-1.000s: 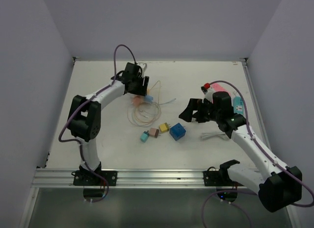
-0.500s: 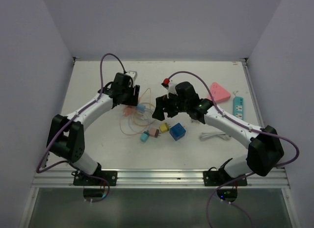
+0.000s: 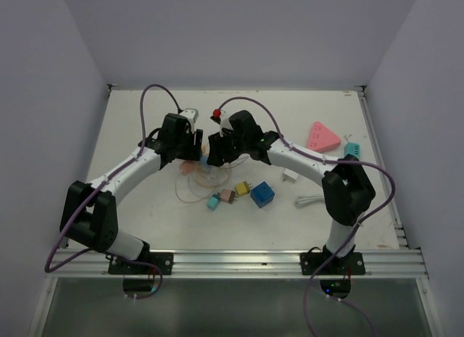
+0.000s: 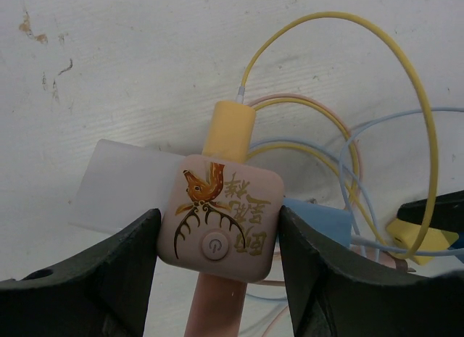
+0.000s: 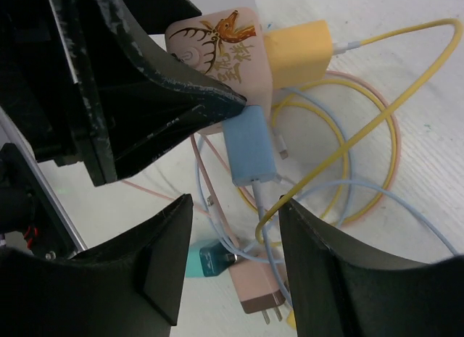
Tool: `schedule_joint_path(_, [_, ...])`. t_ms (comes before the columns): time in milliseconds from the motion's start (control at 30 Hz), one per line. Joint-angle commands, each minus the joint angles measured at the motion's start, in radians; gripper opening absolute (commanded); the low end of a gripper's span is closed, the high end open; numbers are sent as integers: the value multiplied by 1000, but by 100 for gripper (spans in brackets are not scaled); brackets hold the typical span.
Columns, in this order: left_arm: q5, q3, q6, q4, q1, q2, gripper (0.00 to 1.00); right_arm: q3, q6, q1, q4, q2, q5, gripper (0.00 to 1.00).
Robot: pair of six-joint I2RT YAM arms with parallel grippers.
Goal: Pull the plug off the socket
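Note:
The socket (image 4: 221, 214) is a pink cube with a gold deer print and a power button. My left gripper (image 4: 217, 257) is shut on its two sides. A yellow plug (image 4: 228, 127) is pushed into its far face and a blue plug (image 4: 315, 217) into its right face. In the right wrist view, the socket (image 5: 217, 43) sits against the left gripper's dark finger (image 5: 145, 83), with the blue plug (image 5: 250, 148) just beyond my right gripper (image 5: 235, 257). That gripper is open, straddling the blue and yellow cables without touching the plug. From above, both grippers (image 3: 185, 150) (image 3: 217, 150) meet over the cable tangle.
A teal plug (image 5: 206, 261) and a pink plug (image 5: 257, 286) lie under the right jaws. Loose adapters (image 3: 242, 188) and a blue cube (image 3: 262, 194) sit nearer the arms. A pink triangle socket (image 3: 322, 136) and a teal strip (image 3: 353, 149) lie at the right.
My right arm swung from the right side across to the left gripper, and its jaws narrowed. The left gripper shifted slightly nearer and left, still holding the socket.

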Motion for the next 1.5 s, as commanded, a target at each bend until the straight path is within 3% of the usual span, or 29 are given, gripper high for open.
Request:
schedule_joint_path(0, [-5, 16, -18, 126, 18, -62, 0, 66, 6, 18, 45, 41, -36, 54])
schedule_joint_path(67, [-1, 13, -23, 127, 21, -65, 0, 70, 21, 26, 63, 59, -42, 52])
schedule_joint_path(200, [12, 9, -29, 134, 24, -71, 0, 57, 48, 27, 107, 87, -22, 38])
schedule_joint_path(333, [21, 4, -34, 140, 26, -77, 0, 56, 71, 29, 140, 101, -3, 34])
schedule_joint_path(667, [19, 1, -31, 141, 30, -79, 0, -15, 83, 22, 157, 26, 204, 40])
schedule_joint_path(1333, [67, -16, -32, 170, 35, -95, 0, 34, 100, 21, 193, 127, 50, 48])
schedule_joint_path(1433, [65, -20, -34, 177, 36, -96, 0, 24, 104, 21, 201, 127, 38, 39])
schedule_joint_path(1467, [59, -22, -32, 178, 38, -96, 0, 20, 104, 21, 206, 118, 38, 31])
